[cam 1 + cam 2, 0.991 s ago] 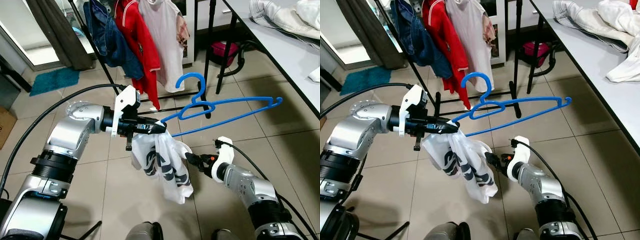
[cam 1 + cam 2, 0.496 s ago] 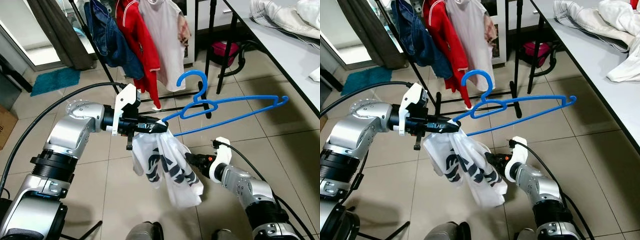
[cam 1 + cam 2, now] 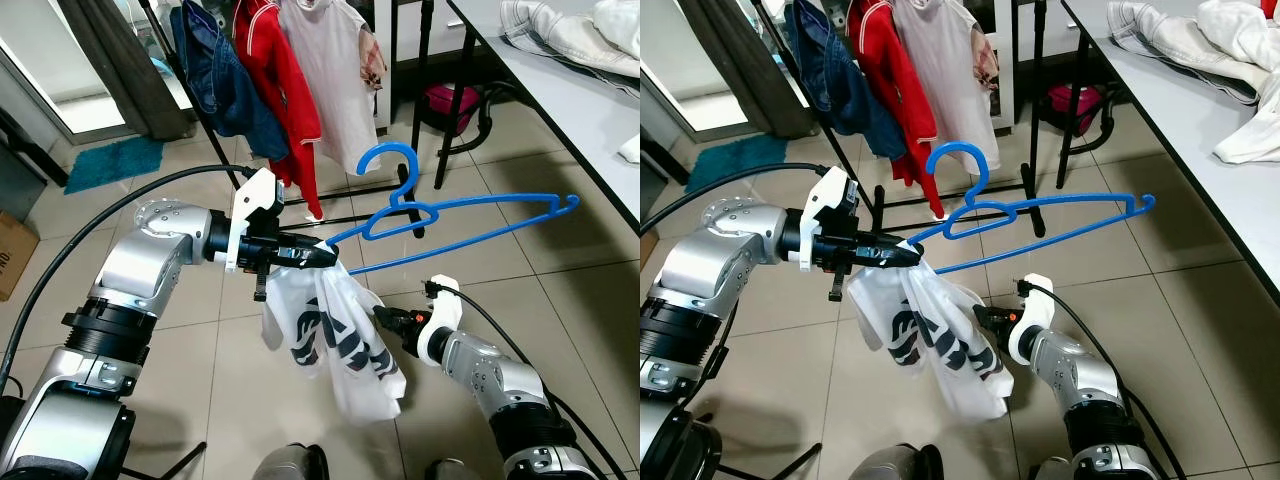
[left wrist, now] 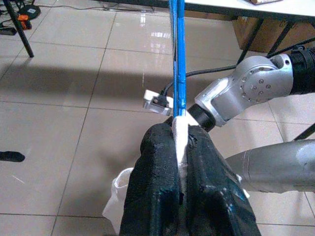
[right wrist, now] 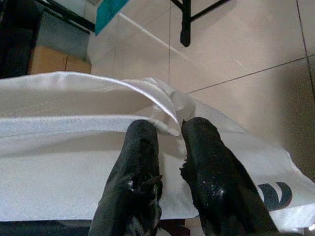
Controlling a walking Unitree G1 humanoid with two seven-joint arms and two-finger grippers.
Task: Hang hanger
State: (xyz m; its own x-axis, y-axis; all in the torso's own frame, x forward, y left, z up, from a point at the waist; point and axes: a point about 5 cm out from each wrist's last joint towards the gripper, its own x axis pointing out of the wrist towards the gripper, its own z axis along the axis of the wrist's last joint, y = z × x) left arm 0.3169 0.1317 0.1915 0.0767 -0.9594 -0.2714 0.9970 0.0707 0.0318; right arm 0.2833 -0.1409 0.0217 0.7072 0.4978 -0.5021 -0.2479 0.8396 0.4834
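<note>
Pinching one hanger point(image 3: 455, 212) end, the left end effector point(image 3: 318, 256) may drop it while the right end effector point(image 5: 170, 129) is open at the shirt point(image 3: 330, 335).

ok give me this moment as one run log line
left gripper: shut on blue hanger and white shirt | right gripper: open at shirt | rack: not reached

A home laundry corner: a clothes rack point(image 3: 300, 60) hung with shirts, tiled floor point(image 3: 560, 250), and a worktop point(image 3: 560, 90) piled with laundry.
</note>
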